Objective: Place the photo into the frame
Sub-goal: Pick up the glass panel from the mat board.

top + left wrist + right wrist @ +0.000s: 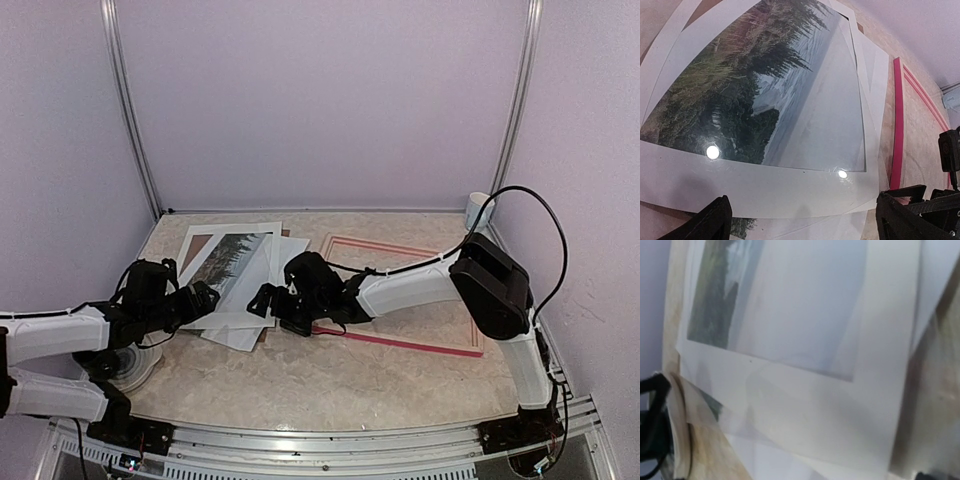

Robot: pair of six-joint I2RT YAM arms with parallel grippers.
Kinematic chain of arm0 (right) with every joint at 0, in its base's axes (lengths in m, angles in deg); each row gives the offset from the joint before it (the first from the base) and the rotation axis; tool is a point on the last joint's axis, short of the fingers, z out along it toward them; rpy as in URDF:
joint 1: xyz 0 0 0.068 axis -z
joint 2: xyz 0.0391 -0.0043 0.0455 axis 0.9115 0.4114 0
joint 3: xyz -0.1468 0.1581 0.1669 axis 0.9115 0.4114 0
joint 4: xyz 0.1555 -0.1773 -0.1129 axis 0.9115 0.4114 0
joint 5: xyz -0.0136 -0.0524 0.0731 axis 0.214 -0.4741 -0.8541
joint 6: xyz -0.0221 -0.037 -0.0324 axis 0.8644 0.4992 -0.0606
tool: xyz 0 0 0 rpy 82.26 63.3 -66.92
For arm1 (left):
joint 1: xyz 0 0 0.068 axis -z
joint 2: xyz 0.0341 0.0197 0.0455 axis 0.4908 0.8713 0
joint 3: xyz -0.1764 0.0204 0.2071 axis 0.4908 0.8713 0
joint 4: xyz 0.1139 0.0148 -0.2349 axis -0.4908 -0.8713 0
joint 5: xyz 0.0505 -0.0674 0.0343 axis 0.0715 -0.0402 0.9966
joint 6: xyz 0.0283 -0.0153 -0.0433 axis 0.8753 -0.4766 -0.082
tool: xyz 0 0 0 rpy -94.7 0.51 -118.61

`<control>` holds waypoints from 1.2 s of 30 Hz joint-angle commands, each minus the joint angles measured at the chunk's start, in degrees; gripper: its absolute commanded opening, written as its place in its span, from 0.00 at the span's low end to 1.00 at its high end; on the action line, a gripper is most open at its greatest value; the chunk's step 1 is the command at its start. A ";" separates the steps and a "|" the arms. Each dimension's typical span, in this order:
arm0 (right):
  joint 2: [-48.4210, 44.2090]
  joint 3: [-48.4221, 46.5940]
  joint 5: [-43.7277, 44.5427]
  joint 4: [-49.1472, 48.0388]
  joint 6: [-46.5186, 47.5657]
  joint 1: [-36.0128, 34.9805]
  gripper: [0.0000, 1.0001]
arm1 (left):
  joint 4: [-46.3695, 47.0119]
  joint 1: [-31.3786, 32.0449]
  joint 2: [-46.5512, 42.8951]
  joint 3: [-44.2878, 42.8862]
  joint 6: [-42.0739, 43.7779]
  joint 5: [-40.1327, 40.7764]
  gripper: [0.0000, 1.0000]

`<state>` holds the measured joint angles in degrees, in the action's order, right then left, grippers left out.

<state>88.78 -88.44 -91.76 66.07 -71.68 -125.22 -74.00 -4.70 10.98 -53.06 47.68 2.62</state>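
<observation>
Marbled table [330,385], photo [232,256] on white sheets [238,332], frame [420,343] beside, left pincer [208,299] and right pincer [263,300] released

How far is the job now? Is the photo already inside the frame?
Done: nothing yet. The photo lies on the white sheets, apart from the frame, which lies flat to its right. In hand: the left gripper and the right gripper are open at the pile's near edge, holding nothing. Left: grasp the photo, carry it over, lay it in the frame.
</observation>
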 commanded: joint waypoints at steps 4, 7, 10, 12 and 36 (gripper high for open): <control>1.48 -0.15 2.75 -5.84 -1.49 -0.52 0.99 | 2.90 -1.04 2.23 0.84 -0.90 -0.49 0.99; 0.99 0.87 3.39 -7.89 -0.82 -0.61 0.99 | 3.49 -1.07 3.80 0.84 -0.78 -1.20 0.99; 0.51 1.84 3.57 -10.26 -0.47 -0.61 0.99 | 4.06 -1.12 5.69 0.91 -0.64 -2.18 0.99; 0.32 2.22 3.49 -11.77 0.11 -0.61 0.99 | 4.28 -1.11 6.75 0.79 -0.59 -2.61 0.99; 3.89 2.09 3.84 -19.46 0.43 -0.09 0.99 | 4.92 -1.13 6.99 1.60 -0.29 -5.76 0.99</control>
<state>90.09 -86.58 -88.20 49.11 -70.02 -125.22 -70.55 -5.47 18.56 -52.34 47.18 -2.16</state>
